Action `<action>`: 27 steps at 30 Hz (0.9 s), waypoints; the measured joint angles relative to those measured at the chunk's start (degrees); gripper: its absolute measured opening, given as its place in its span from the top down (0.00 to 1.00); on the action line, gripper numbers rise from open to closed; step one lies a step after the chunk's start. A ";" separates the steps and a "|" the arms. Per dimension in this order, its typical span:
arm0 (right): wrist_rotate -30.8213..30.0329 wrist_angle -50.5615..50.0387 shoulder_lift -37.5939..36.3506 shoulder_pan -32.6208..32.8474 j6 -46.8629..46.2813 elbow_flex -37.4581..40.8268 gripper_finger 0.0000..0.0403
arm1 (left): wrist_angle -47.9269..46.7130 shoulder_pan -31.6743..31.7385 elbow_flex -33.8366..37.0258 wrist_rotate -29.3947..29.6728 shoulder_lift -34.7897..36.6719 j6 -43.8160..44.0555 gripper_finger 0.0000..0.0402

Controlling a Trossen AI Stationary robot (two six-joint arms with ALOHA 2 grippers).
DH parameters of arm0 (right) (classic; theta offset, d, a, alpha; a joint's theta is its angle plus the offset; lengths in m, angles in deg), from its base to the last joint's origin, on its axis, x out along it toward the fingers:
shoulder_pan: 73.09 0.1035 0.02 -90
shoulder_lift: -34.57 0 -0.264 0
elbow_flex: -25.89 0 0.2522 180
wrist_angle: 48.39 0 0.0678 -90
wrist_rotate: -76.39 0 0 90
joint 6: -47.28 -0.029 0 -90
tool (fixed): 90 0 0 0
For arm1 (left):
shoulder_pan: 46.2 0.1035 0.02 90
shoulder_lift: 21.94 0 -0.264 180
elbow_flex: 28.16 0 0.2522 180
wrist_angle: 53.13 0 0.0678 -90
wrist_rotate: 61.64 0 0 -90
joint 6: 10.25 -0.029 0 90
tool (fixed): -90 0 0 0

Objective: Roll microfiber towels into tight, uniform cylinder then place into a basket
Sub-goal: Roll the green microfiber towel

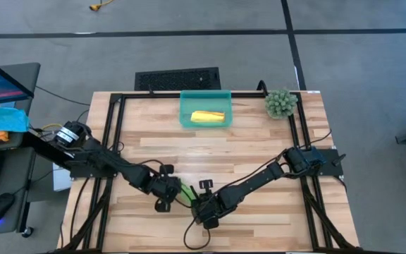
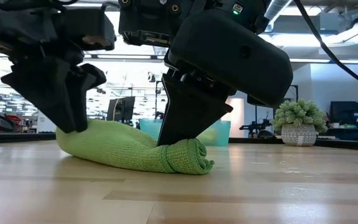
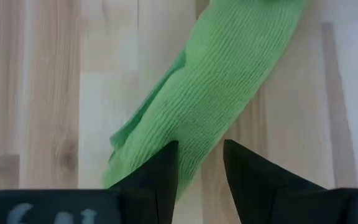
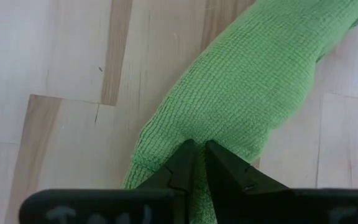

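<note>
Near the table's front edge, midway along it, the right gripper pinches one end of the rolled lime green towel, and the left gripper straddles its other end, part-spread. Between them the roll's long axis runs. The basket waits at the rear edge, yellow towel inside.

Rolled lime green microfiber towel lying slantwise on pale wooden tabletop, left gripper with two dark fingers parted astride its near end
</note>
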 joint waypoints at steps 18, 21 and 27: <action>0.07 -0.20 0.00 0.00 -0.02 0.00 0.84 | 8.33 5.31 7.59 -5.44 0.23 4.33 0.70; 0.07 -0.23 0.00 0.00 -0.02 0.00 0.84 | 9.92 5.58 8.65 -6.85 0.28 4.90 0.70; 0.08 -0.24 0.00 0.00 -0.40 0.01 0.84 | 9.64 5.60 8.81 -8.21 0.17 7.89 0.70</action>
